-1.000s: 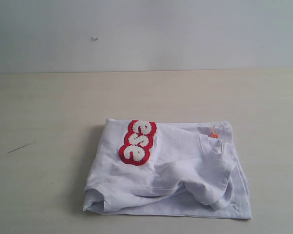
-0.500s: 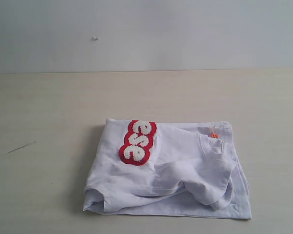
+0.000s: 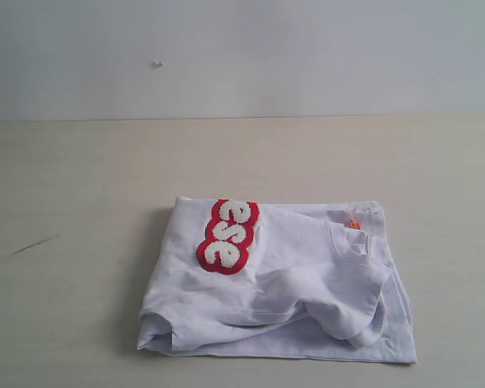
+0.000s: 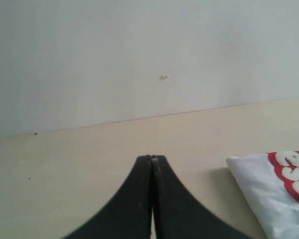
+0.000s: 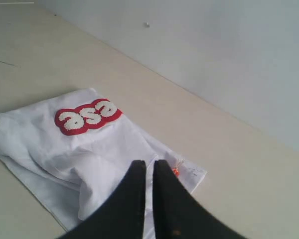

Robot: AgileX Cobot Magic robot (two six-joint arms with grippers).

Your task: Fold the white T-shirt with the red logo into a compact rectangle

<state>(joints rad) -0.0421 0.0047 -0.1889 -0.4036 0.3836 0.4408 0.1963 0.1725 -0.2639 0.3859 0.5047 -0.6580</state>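
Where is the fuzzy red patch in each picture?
Exterior view: the red-bordered patch of fuzzy white letters, left of centre on the white folded T-shirt.
Left wrist view: cut off at the picture's edge.
Right wrist view: whole, on the shirt's wall-side part.
Shared landmark: small pale speck on the grey wall.

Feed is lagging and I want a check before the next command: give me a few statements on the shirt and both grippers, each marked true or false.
1. The white T-shirt lies folded on the table. True.
2. The left gripper is clamped on the shirt's edge. False: it is shut on nothing, apart from the shirt.
3. The red logo shows on top of the fold. True.
4. The right gripper is wide open. False: its jaws are together and hold nothing.
5. The orange tag is hidden inside the fold. False: it shows at the collar.
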